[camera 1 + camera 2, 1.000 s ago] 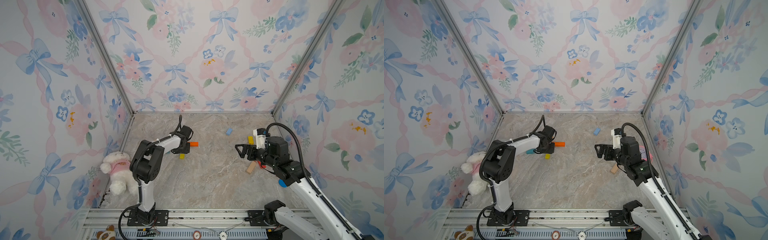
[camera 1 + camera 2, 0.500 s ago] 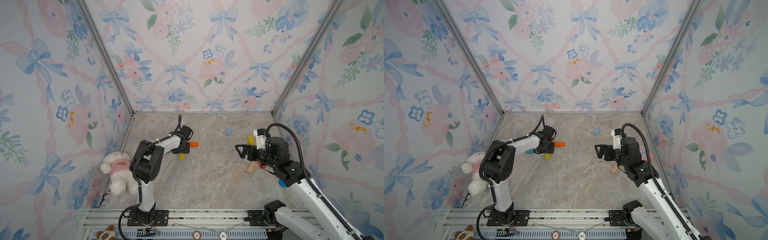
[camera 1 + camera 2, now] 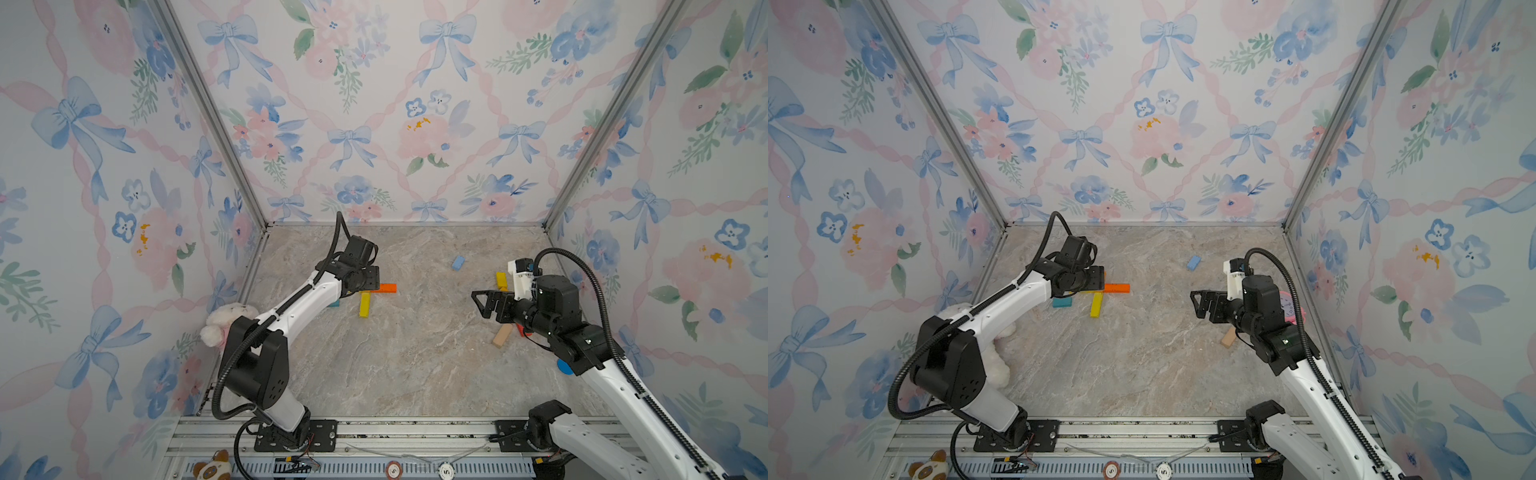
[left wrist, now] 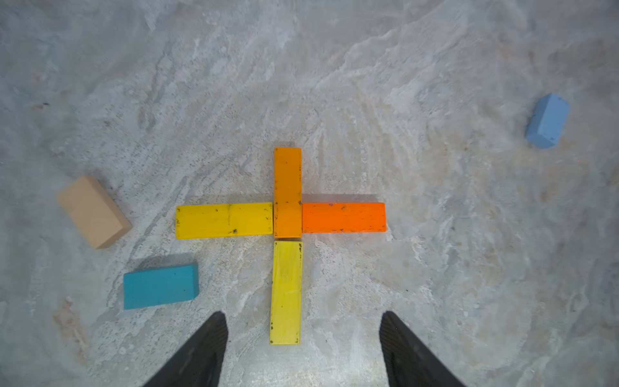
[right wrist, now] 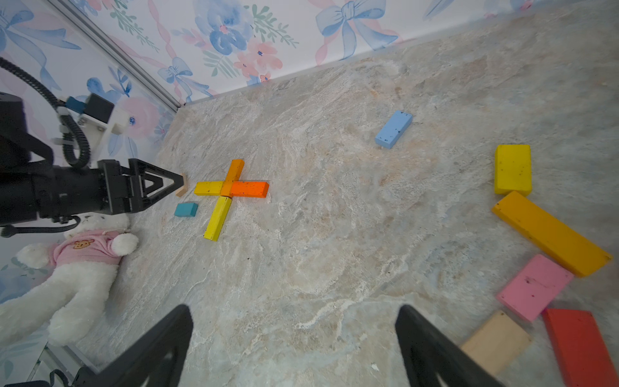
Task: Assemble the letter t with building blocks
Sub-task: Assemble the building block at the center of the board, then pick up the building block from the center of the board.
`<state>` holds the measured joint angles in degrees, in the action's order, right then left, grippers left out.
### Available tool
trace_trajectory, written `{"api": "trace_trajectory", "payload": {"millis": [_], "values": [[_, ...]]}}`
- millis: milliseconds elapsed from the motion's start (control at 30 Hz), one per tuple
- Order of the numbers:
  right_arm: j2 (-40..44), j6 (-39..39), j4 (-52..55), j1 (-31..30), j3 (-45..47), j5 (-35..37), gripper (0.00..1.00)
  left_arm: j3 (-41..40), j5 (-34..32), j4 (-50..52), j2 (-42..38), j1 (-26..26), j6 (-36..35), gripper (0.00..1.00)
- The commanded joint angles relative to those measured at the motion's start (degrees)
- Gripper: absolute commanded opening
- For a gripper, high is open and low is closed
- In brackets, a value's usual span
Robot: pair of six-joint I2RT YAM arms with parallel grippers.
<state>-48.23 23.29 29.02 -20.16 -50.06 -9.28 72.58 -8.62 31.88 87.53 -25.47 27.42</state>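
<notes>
Scene: marble-look tabletop (image 3: 415, 365), floral-bow wallpaper (image 3: 415, 104) on three sides.

Both top views: the left gripper (image 3: 368, 279) sits over the block build near the left wall and hides most of it. Showing past it are the orange block (image 3: 385, 287) and the yellow stem block (image 3: 365, 304), at right angles to each other. The teal block (image 3: 1062, 302) lies just beside the arm. The light blue block (image 3: 458, 262) sits alone, nearer the back wall, between the arms. The right gripper (image 3: 484, 301) is raised, well apart from the build, pointing toward it. By the right arm: spare yellow block (image 3: 501, 281), second bare wood block (image 3: 502, 335), blue disc (image 3: 564, 368), half hidden. The pink clock (image 3: 1292, 307) shows in a top view. The plush toy (image 3: 226, 322) is against the left wall.

Left wrist: four blocks lie flat in a plus. The amber block (image 4: 287, 192) is in the middle. The yellow block (image 4: 224, 220) and the orange block (image 4: 344, 217) butt its long sides, one each side. The yellow stem block (image 4: 285, 291) continues from its end, hairline seam. Fingers (image 4: 201, 348) are spread, straddling the stem's far end with a clear gap each side, gripping nothing. The teal block and the bare wood block (image 4: 93, 211) are near, not touching the build.

Right wrist: fingers (image 5: 167, 335) are wide apart with only bare tabletop between them. The plus is visible across the table, with the left gripper tip beside it. Close by is a loose cluster: spare yellow block, long amber block (image 5: 549, 233), pink block (image 5: 534, 286), red block (image 5: 579, 345), second bare wood block.
</notes>
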Motion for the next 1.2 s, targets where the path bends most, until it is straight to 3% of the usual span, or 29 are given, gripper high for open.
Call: {"api": "trace_trajectory", "payload": {"millis": [0, 100, 267, 600, 800, 933, 1167], "values": [[0.76, -1.44, 7.04, 0.81, -3.73, 2.38, 0.97, 1.89, -1.23, 1.70, -9.33, 0.81, -2.22, 0.78], [1.07, -2.09, 12.85, 0.76, -6.77, 4.01, 0.97, 3.09, -1.36, 1.00, -17.65, 1.57, -6.73, 0.91], [1.82, -0.45, 22.15, 0.81, -11.03, 7.26, 0.97, 0.77, 3.35, 1.08, -27.03, 2.96, -10.98, 0.98], [1.19, 5.88, 39.67, 0.76, -17.34, 17.79, 0.97, -15.41, 8.80, 0.32, -41.49, 5.16, -12.01, 0.98], [-3.11, 6.50, 40.74, 1.00, -15.98, 20.09, 1.00, -22.08, 11.06, -1.77, -46.50, 5.96, -9.40, 0.98], [-9.18, 1.25, 36.42, 1.52, -15.74, 20.09, 0.95, -24.75, 11.62, -2.07, -46.90, 6.60, -6.98, 0.98], [-29.90, -17.80, 32.32, 1.99, -24.54, 24.77, 0.86, -28.98, 14.03, -4.75, -46.53, 7.33, -3.54, 0.98]]}}
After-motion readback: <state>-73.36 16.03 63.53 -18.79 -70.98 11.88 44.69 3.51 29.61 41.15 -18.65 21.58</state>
